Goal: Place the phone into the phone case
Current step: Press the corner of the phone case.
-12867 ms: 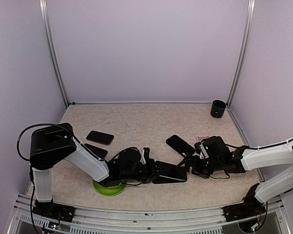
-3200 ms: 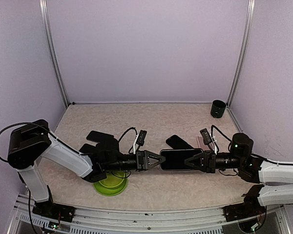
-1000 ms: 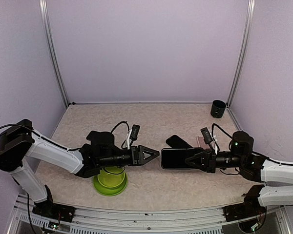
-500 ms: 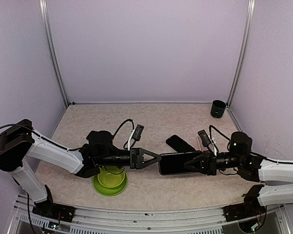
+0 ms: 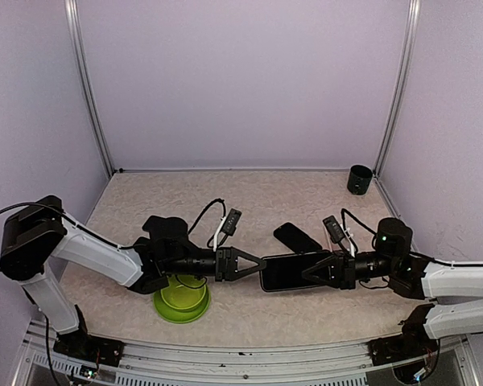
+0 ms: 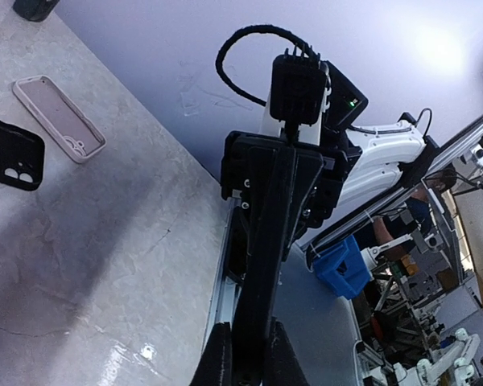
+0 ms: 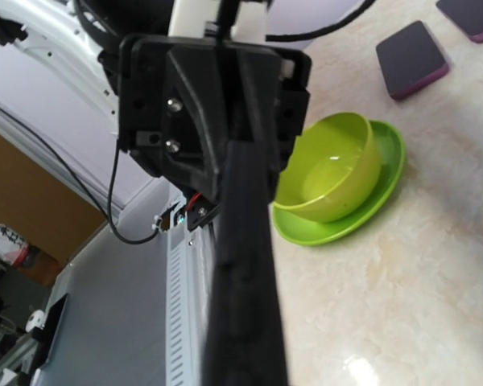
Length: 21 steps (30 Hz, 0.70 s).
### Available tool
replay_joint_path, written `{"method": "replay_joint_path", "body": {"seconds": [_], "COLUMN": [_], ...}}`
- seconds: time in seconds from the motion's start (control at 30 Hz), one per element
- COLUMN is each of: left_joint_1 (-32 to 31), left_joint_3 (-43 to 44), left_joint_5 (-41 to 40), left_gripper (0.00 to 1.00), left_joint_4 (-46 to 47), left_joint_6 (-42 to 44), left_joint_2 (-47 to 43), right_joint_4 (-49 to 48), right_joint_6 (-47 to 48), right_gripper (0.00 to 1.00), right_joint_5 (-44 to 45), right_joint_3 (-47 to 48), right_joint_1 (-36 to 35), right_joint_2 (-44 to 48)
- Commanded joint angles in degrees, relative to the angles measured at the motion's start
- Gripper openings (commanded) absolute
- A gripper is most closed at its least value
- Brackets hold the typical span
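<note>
I'm clamping the phone [image 5: 283,273] between my hands, left gripper [image 5: 258,263] and right gripper [image 5: 309,274] both pinching its short ends; it's seeming stiff, thin and slippery.

Green bowl [image 5: 181,296] beneath left arm [image 5: 97,256], black case [image 5: 297,237] just behind phone [image 5: 290,271], open tabletop [image 5: 249,197] farther back, cup [image 5: 359,178] at far-right corner

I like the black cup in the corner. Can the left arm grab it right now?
Probably not. The left arm has its jaws shut on one end of the phone, the right arm holds the other end, and the black cup stands away in the far right corner.
</note>
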State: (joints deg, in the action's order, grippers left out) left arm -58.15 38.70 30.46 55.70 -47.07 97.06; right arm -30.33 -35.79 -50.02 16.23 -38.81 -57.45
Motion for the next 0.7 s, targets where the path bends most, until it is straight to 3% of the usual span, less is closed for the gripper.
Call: {"method": "replay_joint_path", "body": {"seconds": [0.0,0.13,0.3,0.47,0.67], "left_joint_1": [0.6,0.5,0.6,1.2,3.4], "left_joint_3": [1.4,1.8,1.7,0.9,-2.3], "left_joint_5": [-3.1,-8.9,-9.7,-8.1,-8.0], "left_gripper": [0.0,0.0,0.01,0.13,0.34], "left_joint_4": [-0.9,-7.1,-8.1,-6.9,-4.1], "left_joint_6": [-0.2,1.9,2.1,1.5,-0.8], "left_joint_2": [0.4,-1.2,-1.6,-1.9,-3.2], "right_joint_4": [-2.1,2.7,3.0,3.1,4.2], "right_joint_6": [2.0,3.7,3.8,3.9,4.0], "right_gripper": [0.05,0.08,0.04,0.0,0.0], "right_joint_5": [-0.1,4.0,3.8,4.9,5.9], "right_joint_3": [0.9,2.2,2.6,2.5,2.2], "right_joint_1": [-0.2,-0.2,-0.2,-0.1,0.1], "right_joint_2": [-0.1,-0.4,-1.2,0.3,2.7]}}
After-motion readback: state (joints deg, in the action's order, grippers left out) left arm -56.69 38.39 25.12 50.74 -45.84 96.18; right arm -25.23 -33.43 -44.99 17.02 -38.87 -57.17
